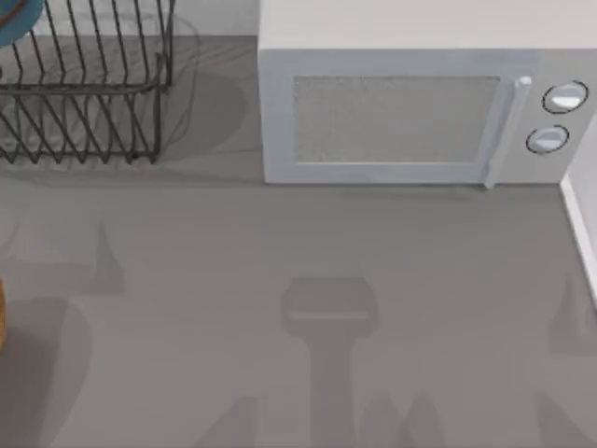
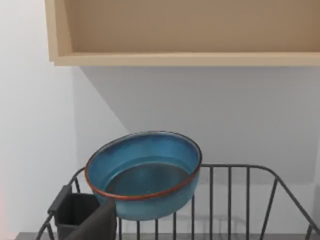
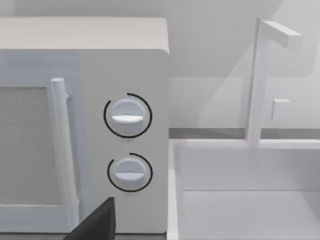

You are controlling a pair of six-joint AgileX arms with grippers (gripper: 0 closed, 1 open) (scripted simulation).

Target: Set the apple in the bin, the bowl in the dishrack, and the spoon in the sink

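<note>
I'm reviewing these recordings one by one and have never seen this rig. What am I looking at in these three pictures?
This is a simulated pair of AgileX arms at a table. The top view looks down on a grey table with a black wire dishrack at far left and a light grey microwave beside it. The left wrist view shows the blue bowl tilted in the dishrack, under a wooden shelf. The right wrist view faces the microwave's dials and a white sink with its faucet.
</note>
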